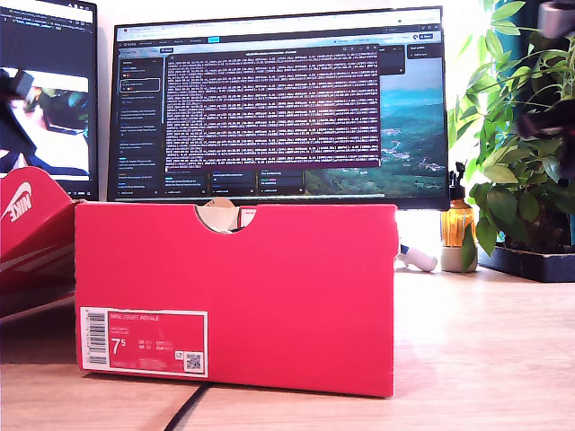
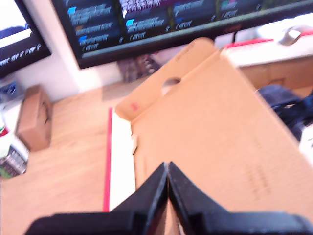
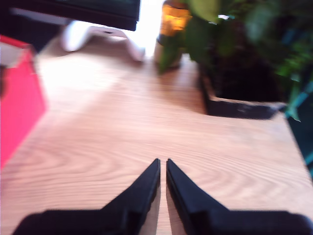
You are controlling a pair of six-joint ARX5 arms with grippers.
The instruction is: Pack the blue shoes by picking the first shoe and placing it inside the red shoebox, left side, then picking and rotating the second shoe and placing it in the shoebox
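Right now my first gripper (image 2: 167, 171) has its two black fingers pressed together with nothing between them, the tips meeting in a point. Just beyond those tips lies the brown cardboard inside of the red shoebox's open lid, bare as far as this blurred view shows. A thin red edge of the lid runs beside a white strip to the left of the tips. Farther out, past the lid's flap with its round finger hole, stand the dark monitors (image 2: 161, 24). A small brown cardboard box (image 2: 35, 117) sits well apart on the wooden desk. A dark navy shape (image 2: 288, 110), possibly one of the blue shoes, shows inside the box, to the right of the lid; I cannot tell for sure.

My second gripper (image 3: 163, 171) is likewise closed and empty, its tips just apart over the bare wooden desk (image 3: 122, 132). The red shoebox's side shows off to one side of it. Ahead stand an amber bottle (image 3: 176, 17) and a black planter (image 3: 239, 105) with green leaves.

In the exterior view the shoebox (image 1: 269, 296) stands upright before the monitor (image 1: 278, 99), with the red lid (image 1: 31, 224) at that view's left.
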